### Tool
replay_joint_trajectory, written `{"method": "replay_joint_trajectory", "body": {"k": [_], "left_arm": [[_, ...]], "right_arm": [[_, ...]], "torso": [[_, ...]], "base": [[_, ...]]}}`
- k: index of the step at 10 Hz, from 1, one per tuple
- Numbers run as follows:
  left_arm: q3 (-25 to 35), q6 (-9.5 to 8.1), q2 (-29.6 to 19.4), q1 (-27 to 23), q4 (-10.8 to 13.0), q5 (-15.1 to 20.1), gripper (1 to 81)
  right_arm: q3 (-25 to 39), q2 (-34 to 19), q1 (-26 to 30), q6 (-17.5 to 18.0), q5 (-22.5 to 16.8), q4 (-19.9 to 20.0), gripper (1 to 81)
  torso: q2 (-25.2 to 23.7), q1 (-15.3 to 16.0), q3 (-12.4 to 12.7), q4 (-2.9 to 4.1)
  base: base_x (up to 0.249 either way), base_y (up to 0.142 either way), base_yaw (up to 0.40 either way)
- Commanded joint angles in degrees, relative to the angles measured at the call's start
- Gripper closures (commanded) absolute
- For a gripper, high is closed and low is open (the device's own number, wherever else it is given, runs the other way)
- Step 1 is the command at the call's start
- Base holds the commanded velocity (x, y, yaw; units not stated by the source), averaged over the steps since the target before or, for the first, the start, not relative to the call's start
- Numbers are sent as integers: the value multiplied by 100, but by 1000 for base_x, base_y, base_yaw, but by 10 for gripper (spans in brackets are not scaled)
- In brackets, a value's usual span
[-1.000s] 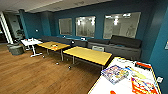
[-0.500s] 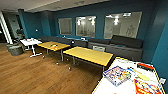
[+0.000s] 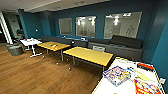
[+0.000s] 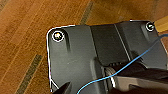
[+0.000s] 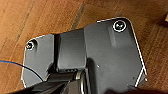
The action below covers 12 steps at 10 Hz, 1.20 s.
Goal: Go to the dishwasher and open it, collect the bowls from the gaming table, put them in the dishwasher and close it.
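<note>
We see a wood floor (image 3: 37, 75) and, against the teal wall (image 3: 155, 37), a dark sofa (image 3: 125, 42). Before the sofa stand two yellow benches (image 3: 87, 55). A white bench (image 3: 130, 85) close by at the right carries boxes (image 3: 116, 75). We cannot tell either end effector's state.

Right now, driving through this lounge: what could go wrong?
1. The white table in the head view sits close at the right; its edge could be clipped on a turn.
2. The yellow tables stand across the room ahead, so the way between them looks tight.
3. A loose blue cable arcs over the left wrist plate and might snag.
</note>
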Motion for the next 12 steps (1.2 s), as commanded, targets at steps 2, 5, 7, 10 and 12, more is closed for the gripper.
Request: {"method": "replay_joint_trajectory", "body": {"k": [2, 5, 7, 10, 12], "left_arm": [[-20, 20, -9, -328, 49, 274, 10], [-20, 20, -26, -328, 50, 265, 10], [-20, 20, -26, -328, 50, 274, 10], [-20, 20, -26, -328, 50, 274, 10], [-20, 20, -26, -328, 32, 274, 10]], "right_arm": [[13, 21, 279, -20, -262, 9, 10], [21, 21, 287, -20, -262, 9, 10], [13, 30, 287, -11, -262, 26, 10], [30, 48, 279, -3, -262, 35, 10], [30, 39, 314, -11, -262, 44, 10]], "torso": [[0, 0, 0, 0], [0, 0, 0, 0], [0, -2, 0, 0], [-2, -2, 0, 0], [-2, -2, 0, 0]], "base": [[0, 0, 0], [0, 0, -119], [0, 0, -334], [0, 0, -349], [0, 0, -356]]}}
